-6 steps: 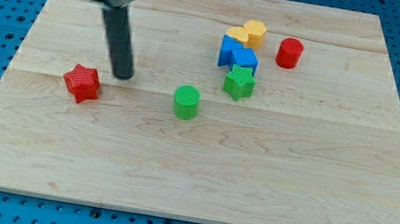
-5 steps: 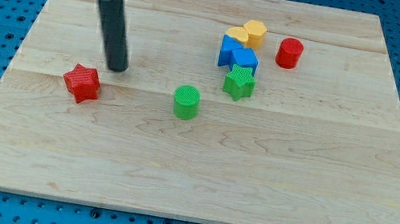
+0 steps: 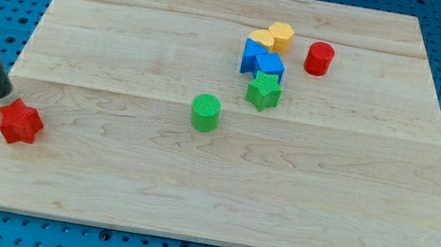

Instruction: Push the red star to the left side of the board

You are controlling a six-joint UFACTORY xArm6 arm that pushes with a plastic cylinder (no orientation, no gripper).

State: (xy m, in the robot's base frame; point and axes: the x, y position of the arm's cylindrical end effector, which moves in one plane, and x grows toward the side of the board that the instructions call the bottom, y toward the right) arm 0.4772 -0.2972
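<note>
The red star (image 3: 20, 121) lies on the wooden board (image 3: 219, 186) close to its left edge, toward the view's bottom left. My tip (image 3: 1, 95) is just above and slightly left of the star, touching or nearly touching its upper left. The dark rod slants up to the view's left edge.
A green cylinder (image 3: 204, 112) stands near the board's middle. A green star (image 3: 263, 91), two blue blocks (image 3: 261, 61), two yellow blocks (image 3: 273, 35) and a red cylinder (image 3: 319, 58) cluster at the upper right.
The red star has slid left and down, from left of centre to near the board's left edge. My tip moved from above-right of the star to its upper left.
</note>
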